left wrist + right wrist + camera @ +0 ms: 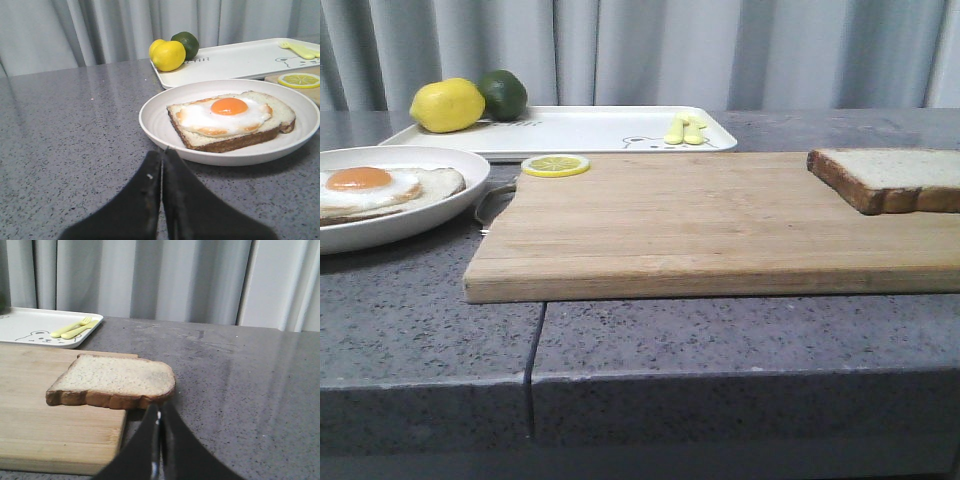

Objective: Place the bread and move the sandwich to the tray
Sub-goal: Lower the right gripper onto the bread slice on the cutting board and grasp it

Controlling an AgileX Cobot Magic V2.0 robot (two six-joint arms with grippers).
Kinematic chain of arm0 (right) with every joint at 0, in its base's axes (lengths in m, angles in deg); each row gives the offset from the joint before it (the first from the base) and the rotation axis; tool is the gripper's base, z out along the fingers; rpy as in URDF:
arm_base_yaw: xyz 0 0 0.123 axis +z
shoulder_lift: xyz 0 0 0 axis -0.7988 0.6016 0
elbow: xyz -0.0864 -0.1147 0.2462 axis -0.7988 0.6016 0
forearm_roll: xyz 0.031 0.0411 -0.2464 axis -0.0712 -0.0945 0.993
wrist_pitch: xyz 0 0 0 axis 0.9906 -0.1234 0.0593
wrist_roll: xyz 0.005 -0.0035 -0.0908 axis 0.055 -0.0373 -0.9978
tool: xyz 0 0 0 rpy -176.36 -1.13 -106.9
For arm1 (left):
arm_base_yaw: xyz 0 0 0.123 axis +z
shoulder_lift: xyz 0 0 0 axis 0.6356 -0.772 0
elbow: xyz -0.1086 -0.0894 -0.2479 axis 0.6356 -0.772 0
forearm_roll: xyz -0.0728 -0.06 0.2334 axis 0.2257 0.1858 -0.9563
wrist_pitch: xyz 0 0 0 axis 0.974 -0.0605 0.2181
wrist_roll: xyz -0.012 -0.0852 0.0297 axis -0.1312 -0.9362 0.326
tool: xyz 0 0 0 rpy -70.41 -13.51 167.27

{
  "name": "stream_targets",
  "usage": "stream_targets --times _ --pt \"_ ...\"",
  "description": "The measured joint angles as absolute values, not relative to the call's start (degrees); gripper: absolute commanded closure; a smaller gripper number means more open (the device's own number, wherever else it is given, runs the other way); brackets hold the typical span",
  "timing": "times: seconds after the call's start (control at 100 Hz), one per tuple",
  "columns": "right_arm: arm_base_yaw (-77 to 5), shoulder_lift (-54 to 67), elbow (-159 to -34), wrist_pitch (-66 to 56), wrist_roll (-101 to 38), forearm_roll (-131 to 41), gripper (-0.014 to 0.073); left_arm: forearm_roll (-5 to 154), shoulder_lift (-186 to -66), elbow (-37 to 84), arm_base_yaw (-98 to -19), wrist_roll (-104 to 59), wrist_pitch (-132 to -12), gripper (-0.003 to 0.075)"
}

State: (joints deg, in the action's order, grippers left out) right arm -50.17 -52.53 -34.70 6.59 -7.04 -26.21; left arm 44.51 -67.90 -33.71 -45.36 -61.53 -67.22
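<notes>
The bread (890, 178) (116, 381) lies flat on the right end of the wooden cutting board (700, 225), one corner overhanging the board's edge. My right gripper (160, 407) is shut and empty, its tips just short of that overhanging corner. An egg-topped toast (375, 190) (230, 119), with no slice on top, rests on a round white plate (440, 215) (160, 125) at the left. My left gripper (163, 151) is shut and empty, close to the plate's near rim. The white tray (590, 128) (235, 60) (30, 325) sits behind the board. Neither gripper shows in the front view.
A lemon (447, 105) and a lime (503, 94) sit at the tray's left end, yellow cutlery (685, 130) at its right. A lemon slice (555, 165) lies on the board's back left corner. A metal handle (490, 200) sticks out of the board toward the plate. Grey curtains hang behind.
</notes>
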Motion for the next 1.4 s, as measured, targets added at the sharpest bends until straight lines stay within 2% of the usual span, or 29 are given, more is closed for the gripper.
stream_targets --times 0.87,1.4 --pt "-50.17 -52.53 -34.7 6.71 -7.04 -26.21 0.0661 44.81 -67.9 -33.71 -45.36 -61.53 -65.13 0.074" --pt "-50.17 -52.53 -34.7 11.29 -7.04 -26.32 0.0661 59.1 -67.9 -33.21 -45.36 -61.53 -63.31 0.074"
